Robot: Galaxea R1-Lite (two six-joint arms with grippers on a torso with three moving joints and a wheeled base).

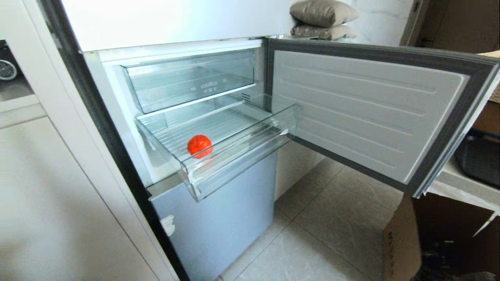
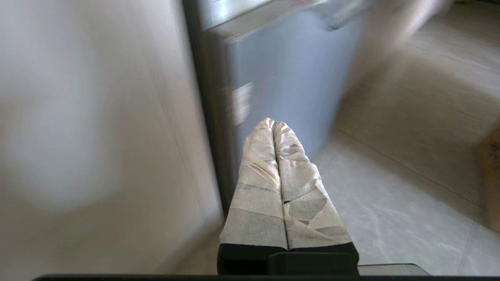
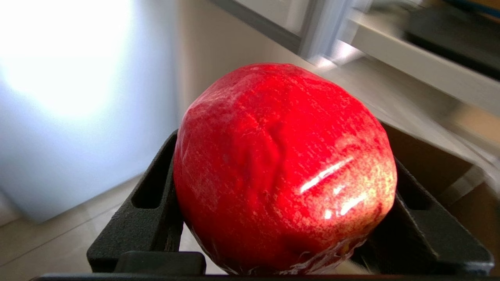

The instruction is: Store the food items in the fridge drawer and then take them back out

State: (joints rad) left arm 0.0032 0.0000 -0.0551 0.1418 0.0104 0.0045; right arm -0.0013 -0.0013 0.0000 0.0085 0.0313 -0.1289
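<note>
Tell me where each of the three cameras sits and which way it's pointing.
Head view: on the robot's head, looking forward and down at the pulled-out fridge drawer holding one red-orange food item; no arm shows.
Left wrist view: behind the left hand, shut, facing the grey lower fridge front and floor.
Right wrist view: behind the right hand, filled by the red food item it grips.
Shared: head and left wrist views both show the grey lower fridge front.
</note>
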